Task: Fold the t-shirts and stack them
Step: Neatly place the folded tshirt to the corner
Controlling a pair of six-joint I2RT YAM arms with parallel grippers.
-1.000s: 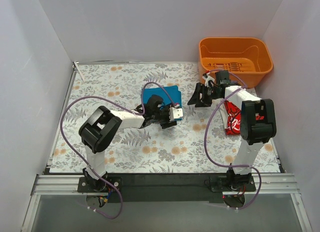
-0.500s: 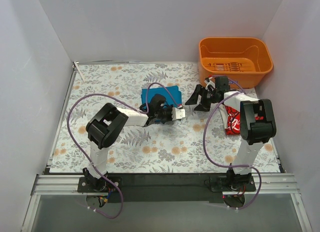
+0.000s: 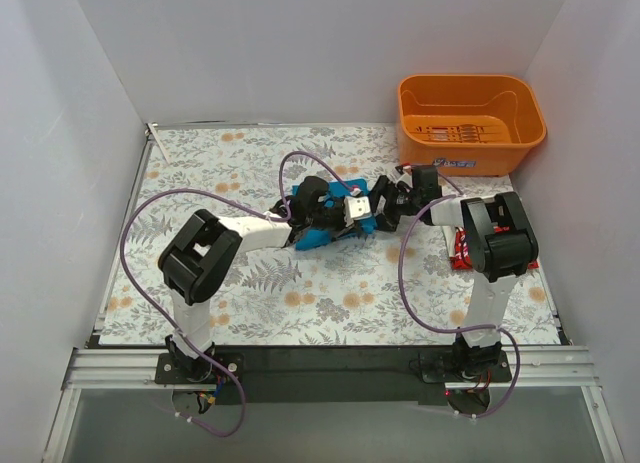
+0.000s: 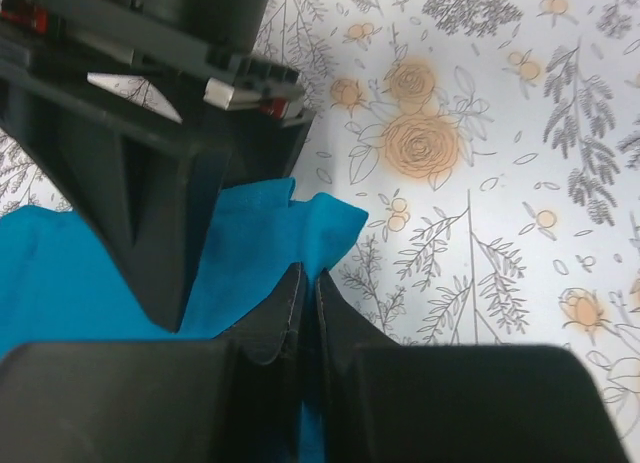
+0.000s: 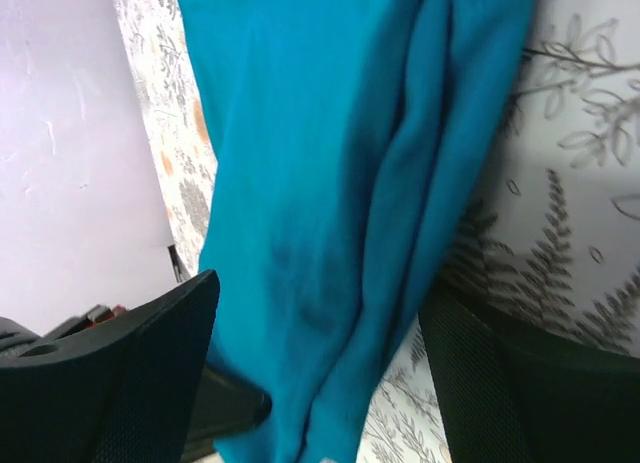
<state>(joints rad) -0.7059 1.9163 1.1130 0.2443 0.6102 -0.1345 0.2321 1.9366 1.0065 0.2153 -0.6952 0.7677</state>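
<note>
The teal-blue t-shirt (image 3: 312, 236) lies bunched at mid-table, partly under both grippers. My left gripper (image 3: 362, 218) is shut on a fold of the teal-blue t-shirt (image 4: 322, 223) near a corner; the left gripper (image 4: 307, 280) shows cloth pinched between its tips. My right gripper (image 3: 385, 205) faces it from the right and stands open. In the right wrist view the teal-blue t-shirt (image 5: 330, 183) hangs between the wide jaws of the right gripper (image 5: 320, 373), untouched by either finger. The red t-shirt (image 3: 458, 247) lies folded at the right, mostly hidden under the right arm.
An orange plastic basket (image 3: 520, 118) stands at the back right corner. White walls close in the floral tablecloth (image 3: 230, 173) on three sides. Purple cables loop over both arms. The right gripper's black body (image 4: 140, 153) fills the upper left of the left wrist view.
The left gripper shut on the teal-blue t-shirt and drew it toward the right and front, bunching it. The right gripper opened wider and moved left until its jaws straddle the cloth.
</note>
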